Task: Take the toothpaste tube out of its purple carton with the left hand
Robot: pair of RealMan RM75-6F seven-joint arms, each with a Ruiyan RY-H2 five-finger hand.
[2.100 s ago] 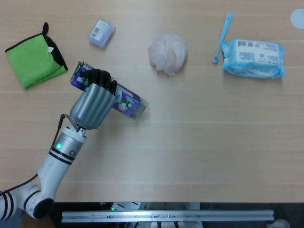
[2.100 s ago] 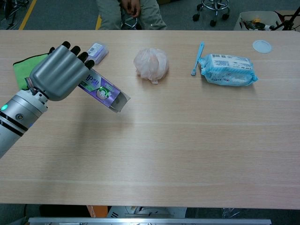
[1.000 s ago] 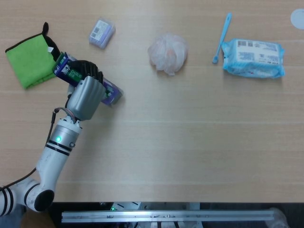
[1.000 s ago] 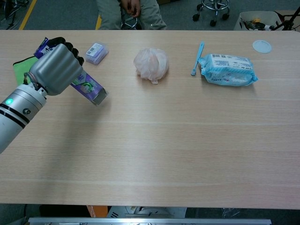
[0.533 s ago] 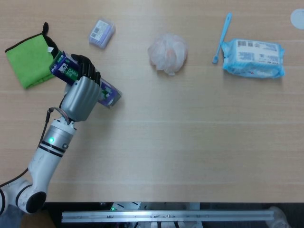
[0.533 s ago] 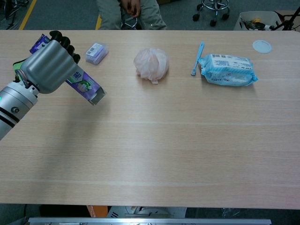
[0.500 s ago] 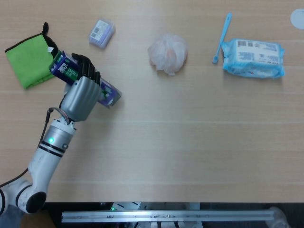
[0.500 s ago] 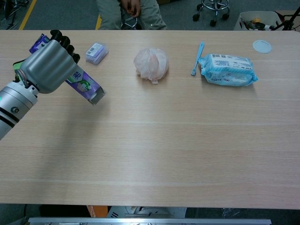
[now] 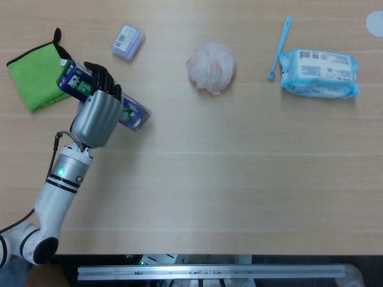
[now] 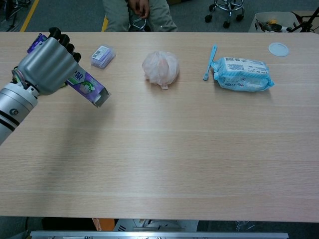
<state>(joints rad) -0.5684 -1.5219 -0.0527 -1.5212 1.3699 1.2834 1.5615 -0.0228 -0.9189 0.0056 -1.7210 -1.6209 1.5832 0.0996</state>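
Here, the left robot hand (image 9: 96,116) (image 10: 46,64) is gripping the carton (image 9: 128,111) (image 10: 88,85), its dark fingers (image 9: 99,78) wrapping over the top of the box. The carton is lying at a slant, its closed end pointing toward 10 o'clock and its open end (image 10: 101,98) pointing toward 4 o'clock. In the chest view the open end is showing a dark, hollow mouth; whether the tube is sitting inside cannot be told. The carton's lower end is appearing close to the counter (image 9: 239,179) (image 10: 189,149), though contact cannot be confirmed. The right robot hand is lying outside both views.

At 9 o'clock of the carton's closed end, a green cloth (image 9: 39,75) is resting just beside it. At 12 o'clock of the carton, a small pack (image 9: 128,41) (image 10: 102,56) is lying apart. Near the counter's centre top, a mesh puff (image 9: 211,66) (image 10: 160,68) is sitting. At 3 o'clock of the puff, well apart, a blue toothbrush (image 9: 279,48) (image 10: 210,61) is lying just beside a wipes pack (image 9: 319,73) (image 10: 242,73). At the far 1 o'clock corner, a white lid (image 9: 375,23) (image 10: 278,48) is resting.
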